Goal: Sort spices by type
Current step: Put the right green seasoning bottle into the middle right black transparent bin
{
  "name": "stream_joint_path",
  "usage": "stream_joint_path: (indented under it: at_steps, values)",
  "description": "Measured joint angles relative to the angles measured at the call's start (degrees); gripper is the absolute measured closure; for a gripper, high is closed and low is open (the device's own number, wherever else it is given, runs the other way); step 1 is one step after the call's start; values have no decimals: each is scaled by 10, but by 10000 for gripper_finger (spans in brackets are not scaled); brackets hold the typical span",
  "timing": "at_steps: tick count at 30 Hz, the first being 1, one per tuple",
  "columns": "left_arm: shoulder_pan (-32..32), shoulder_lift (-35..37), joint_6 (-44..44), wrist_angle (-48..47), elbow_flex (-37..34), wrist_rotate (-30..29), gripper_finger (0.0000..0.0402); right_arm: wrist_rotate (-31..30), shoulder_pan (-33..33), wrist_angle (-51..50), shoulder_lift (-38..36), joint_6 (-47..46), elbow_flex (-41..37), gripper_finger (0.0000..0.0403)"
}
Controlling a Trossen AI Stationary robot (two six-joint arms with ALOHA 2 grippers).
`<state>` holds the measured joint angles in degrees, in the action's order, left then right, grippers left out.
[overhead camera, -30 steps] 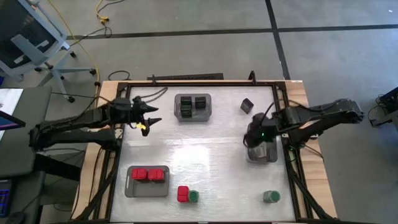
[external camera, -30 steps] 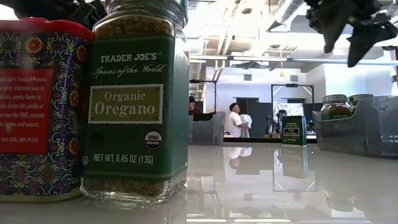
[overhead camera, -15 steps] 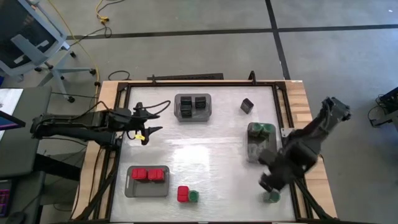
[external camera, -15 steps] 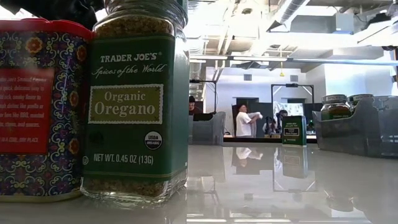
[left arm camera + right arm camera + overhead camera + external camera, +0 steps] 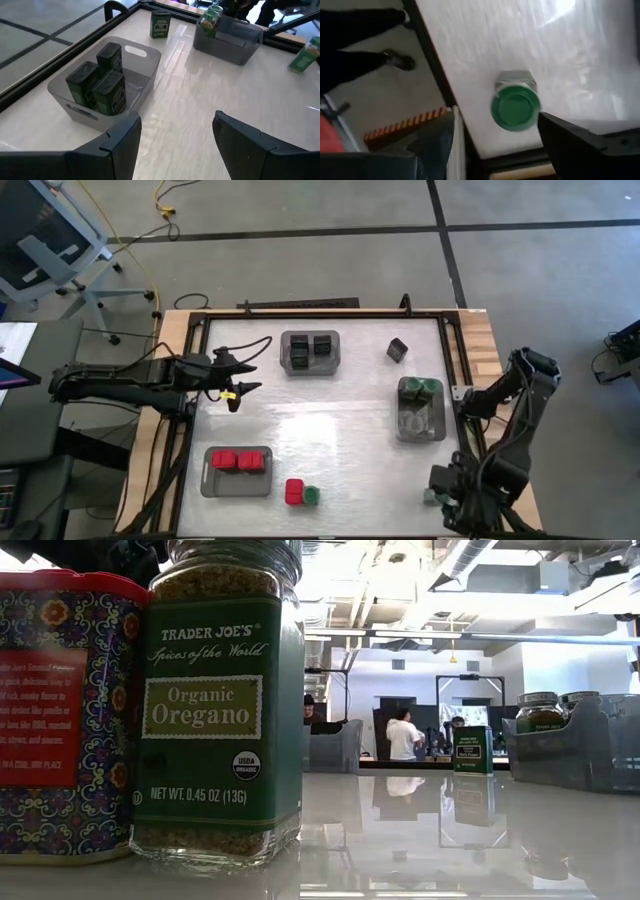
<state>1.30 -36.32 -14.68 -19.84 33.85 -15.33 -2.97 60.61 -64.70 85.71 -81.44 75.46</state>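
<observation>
high: straight down, whole table (image 5: pixel 330 420). low: table level, pressed against oregano jar (image 5: pixel 222 700), facing room. left wrist: over black-tin tray (image 5: pixel 107 82). right wrist: above green-lidded jar (image 5: pixel 515 106) at near right edge; high shares both.

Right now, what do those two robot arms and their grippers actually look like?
Both arms are dark, nearly black, jointed tubes. The left gripper has two pointed dark fingers, a small yellow mark and a thin black cable looping behind it. The right gripper has the same broad, angular black fingers.
</observation>
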Motion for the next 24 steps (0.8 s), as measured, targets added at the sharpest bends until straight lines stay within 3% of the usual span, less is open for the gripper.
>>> stream_joint_path:
  at_steps: [8, 21, 24]
  values:
    - [0, 0, -6, -3, 0, 0, 166, -13, 0, -88, -3, -104, 0, 69]
    - [0, 0, 26, -4, 0, 0, 166, -14, 0, -88, -2, -88, 0, 7]
    - [0, 0, 36, -4, 0, 0, 166, -14, 0, -84, -2, -55, 0, 11]
